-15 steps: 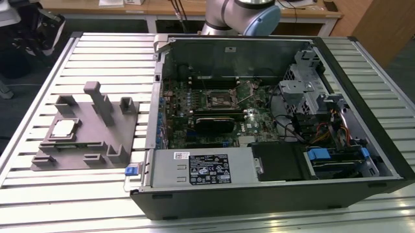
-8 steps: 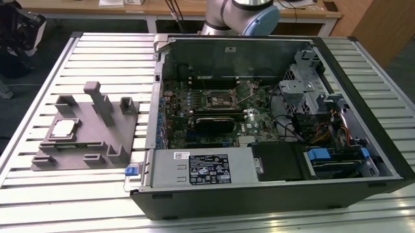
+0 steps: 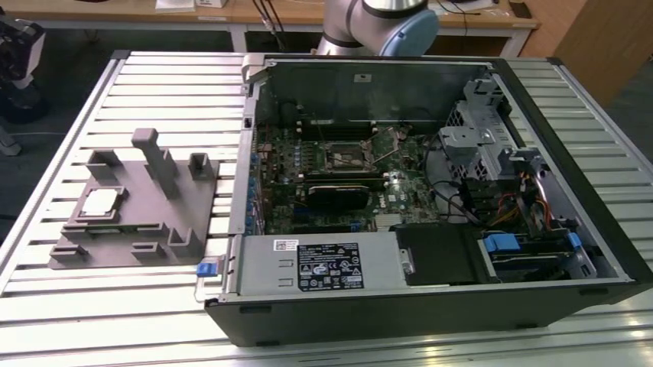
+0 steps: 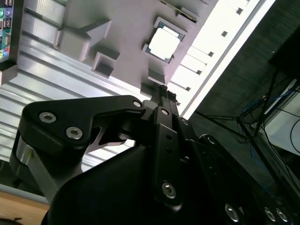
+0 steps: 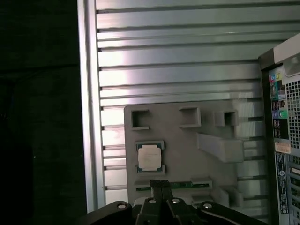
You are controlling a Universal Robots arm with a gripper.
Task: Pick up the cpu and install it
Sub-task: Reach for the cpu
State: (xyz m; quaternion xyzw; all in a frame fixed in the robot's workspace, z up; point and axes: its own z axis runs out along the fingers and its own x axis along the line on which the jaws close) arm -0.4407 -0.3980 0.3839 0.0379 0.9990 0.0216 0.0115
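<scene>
1. The tabletop point(image 3: 61, 122), built of pale metal slats, carries a grey fixture plate point(image 3: 143, 210) toward its edge at the exterior view's left. An open computer case point(image 3: 429, 325) is set over its middle and the exterior view's right.
2. The cpu point(image 3: 102, 202) is laid flat, silvery top upward, in a square recess of the fixture plate. The recess is on the part of the plate nearest that tabletop edge, and the cpu is well apart from the computer case.
3. In both wrist views the cpu point(image 5: 150, 157) point(image 4: 164, 44) is seen from above, seated squarely in its recess with nothing on it.
4. The jaws are closed on each other and nothing is gripped. In the first wrist view the two black fingers point(image 5: 156, 191) are seen pressed together, with a thin seam between them.
5. The jaws are held above the fixture plate, clear of it, and the cpu is not touched. It lies near the jaw tips, just ahead of them and slightly off their line, toward the tabletop's edge rather than toward the computer case.
6. The plate's raised blocks point(image 3: 153, 157) are placed between the cpu and the computer case.
7. Inside the case the motherboard point(image 3: 337, 153) is exposed, and part of the arm point(image 3: 378, 19) is seen beyond the case.
</scene>
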